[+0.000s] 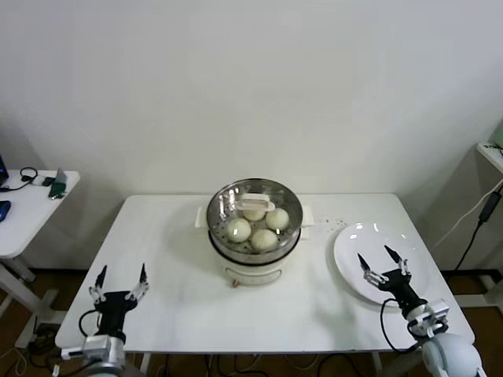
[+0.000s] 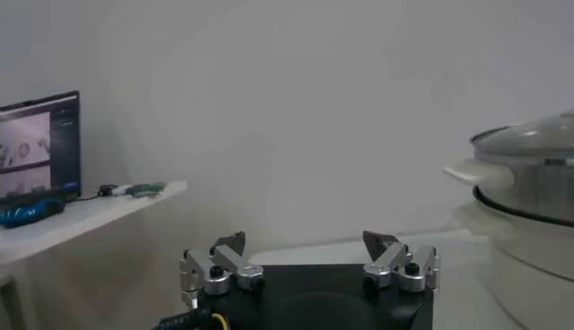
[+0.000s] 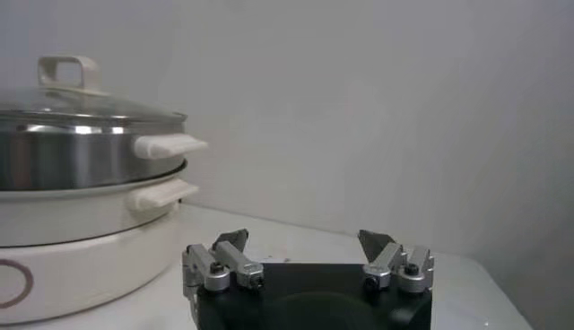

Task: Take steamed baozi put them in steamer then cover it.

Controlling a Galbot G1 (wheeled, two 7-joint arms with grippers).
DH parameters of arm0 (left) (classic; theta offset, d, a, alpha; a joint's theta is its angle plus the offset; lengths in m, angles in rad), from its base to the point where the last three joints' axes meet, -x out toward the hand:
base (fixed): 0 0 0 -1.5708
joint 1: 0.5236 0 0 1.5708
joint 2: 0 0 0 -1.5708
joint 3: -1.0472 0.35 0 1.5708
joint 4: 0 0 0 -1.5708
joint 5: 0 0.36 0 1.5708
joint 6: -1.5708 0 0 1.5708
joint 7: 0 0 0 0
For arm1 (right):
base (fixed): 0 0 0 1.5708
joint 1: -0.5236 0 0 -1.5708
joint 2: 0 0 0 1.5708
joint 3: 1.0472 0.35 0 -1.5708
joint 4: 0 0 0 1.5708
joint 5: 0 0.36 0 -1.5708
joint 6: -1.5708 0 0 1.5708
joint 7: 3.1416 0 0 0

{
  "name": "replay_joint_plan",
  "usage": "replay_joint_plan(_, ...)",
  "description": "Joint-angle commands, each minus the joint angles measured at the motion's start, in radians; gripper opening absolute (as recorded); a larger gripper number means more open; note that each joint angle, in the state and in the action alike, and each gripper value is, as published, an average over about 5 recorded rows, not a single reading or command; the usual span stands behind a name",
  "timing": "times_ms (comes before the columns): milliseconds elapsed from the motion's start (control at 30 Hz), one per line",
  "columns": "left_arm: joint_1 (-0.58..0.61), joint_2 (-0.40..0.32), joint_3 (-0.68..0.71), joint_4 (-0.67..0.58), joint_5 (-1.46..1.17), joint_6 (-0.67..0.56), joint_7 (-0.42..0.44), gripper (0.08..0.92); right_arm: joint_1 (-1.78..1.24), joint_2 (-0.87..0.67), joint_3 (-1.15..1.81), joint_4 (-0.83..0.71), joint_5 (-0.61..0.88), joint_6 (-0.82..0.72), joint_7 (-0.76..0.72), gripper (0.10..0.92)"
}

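The steamer (image 1: 253, 236) stands mid-table, a steel basket on a cream base, with the glass lid (image 1: 254, 203) resting on it. Several cream-white baozi (image 1: 239, 229) show through the glass inside the basket. My left gripper (image 1: 122, 271) hovers near the table's front left corner, open and empty, well away from the steamer. My right gripper (image 1: 374, 254) hangs open and empty over the white plate (image 1: 350, 239). The left wrist view shows its open gripper (image 2: 307, 238) with the steamer (image 2: 529, 188) off to one side. In the right wrist view, the open gripper (image 3: 303, 237) faces past the covered steamer (image 3: 81, 161).
The plate at the right holds nothing. A small white side table (image 1: 31, 208) with cables and small devices stands beyond the table's left edge. A black cable (image 1: 479, 220) hangs at the far right. A monitor (image 2: 36, 143) sits on the side table.
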Motion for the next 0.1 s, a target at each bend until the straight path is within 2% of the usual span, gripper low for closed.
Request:
replay_joint_plan(33, 0.023, -0.027, -0.025, 0.012, -0.024, -0.068, 0.029, 0.823, 0.003, 0.000, -0.015, 0.003, 0.000, 0.005, 0.003, 0.823)
replay_joint_plan(100, 0.023, -0.027, -0.025, 0.009, -0.023, -0.068, 0.030, 0.823, 0.004, 0.001, -0.015, 0.004, -0.001, 0.005, 0.004, 0.823)
